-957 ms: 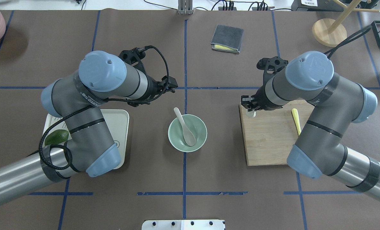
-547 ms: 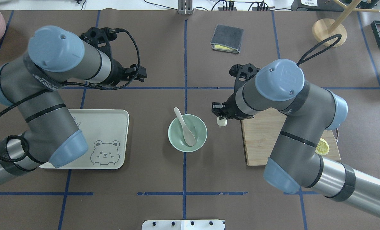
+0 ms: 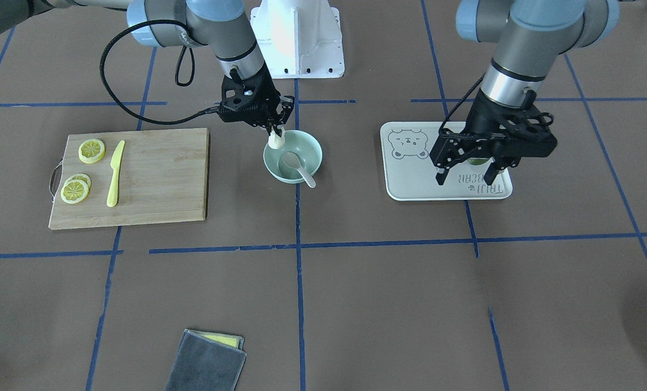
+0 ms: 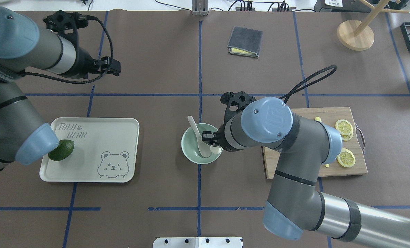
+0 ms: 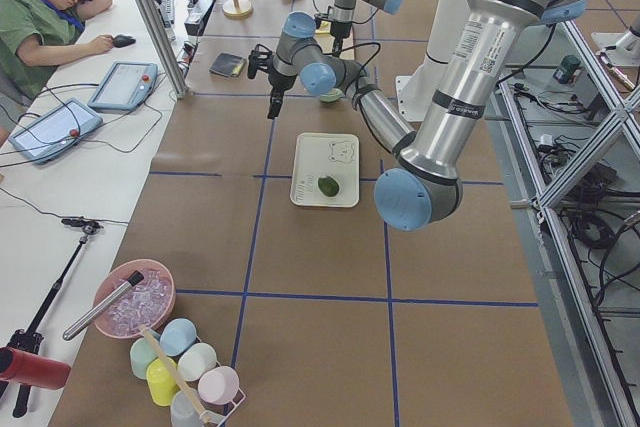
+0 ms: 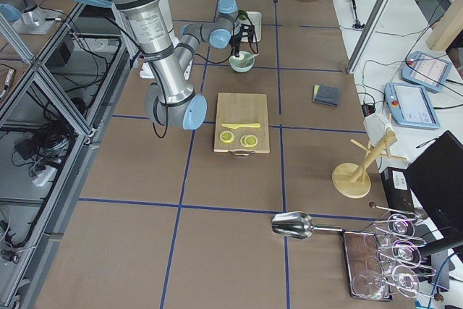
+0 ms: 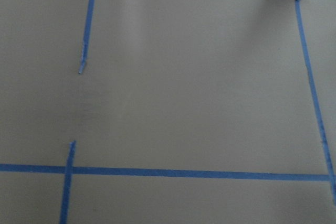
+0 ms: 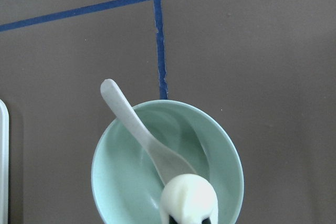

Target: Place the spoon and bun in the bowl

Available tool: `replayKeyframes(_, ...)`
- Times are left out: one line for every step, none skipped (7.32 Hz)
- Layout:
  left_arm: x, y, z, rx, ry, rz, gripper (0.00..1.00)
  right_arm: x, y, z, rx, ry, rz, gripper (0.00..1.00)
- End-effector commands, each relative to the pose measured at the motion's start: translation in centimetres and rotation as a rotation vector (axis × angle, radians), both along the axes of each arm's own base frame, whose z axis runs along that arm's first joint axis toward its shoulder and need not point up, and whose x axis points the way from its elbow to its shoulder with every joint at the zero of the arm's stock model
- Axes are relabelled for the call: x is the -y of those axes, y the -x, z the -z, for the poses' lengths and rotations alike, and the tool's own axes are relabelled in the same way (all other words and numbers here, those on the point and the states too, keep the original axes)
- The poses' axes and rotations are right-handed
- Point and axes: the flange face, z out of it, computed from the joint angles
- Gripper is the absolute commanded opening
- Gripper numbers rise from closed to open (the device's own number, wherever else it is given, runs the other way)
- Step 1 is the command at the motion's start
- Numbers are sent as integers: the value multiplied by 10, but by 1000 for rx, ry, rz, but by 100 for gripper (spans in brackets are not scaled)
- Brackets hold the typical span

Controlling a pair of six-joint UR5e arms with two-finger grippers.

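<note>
Bun (image 4: 216, 150) above bowl (image 4: 187, 151), release pending

Left gripper (image 3: 464, 177): fingers apart, empty, held clear of the bowl. Spoon (image 4: 198, 137) lies inside, handle past the rim at 11 o'clock (overhead). Right gripper (image 3: 276, 133) clamps the bun over the bowl's 4 o'clock edge, likely to drop it beside the scoop.

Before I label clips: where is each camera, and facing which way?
Front: across table, facing robot; both arms.
Overhead: behind robot, looking down; both arms.
Left side: left end; left arm near.
Right side: right end; right arm near.
Left wrist: down at taped table; no body.
Right wrist: over bowl, bun; no arm.
Shared: front, overhead show spoon in bowl.
</note>
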Motion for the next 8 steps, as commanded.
replayKeyframes(14,55,-39,97,-63,-30,100,5,14,7,-3,-5,-13,100)
replayKeyframes(16,78,-58,140,-85,-51,100,6,14,11,5,4,-27,100)
replayKeyframes(18,102,-75,164,-96,-78,100,8,13,15,10,3,-33,100)
replayKeyframes(20,128,-92,190,-114,-105,100,12,11,15,12,3,-39,100)
replayKeyframes(23,139,-99,205,-122,-113,100,17,7,16,14,0,-49,100)
replayKeyframes(19,142,-117,226,-117,-134,100,21,4,15,11,0,-56,100)
replayKeyframes(23,157,-125,254,-138,-151,100,25,2,15,12,1,-61,100)
replayKeyframes(28,181,-144,296,-148,-169,100,28,-2,15,12,1,-63,100)
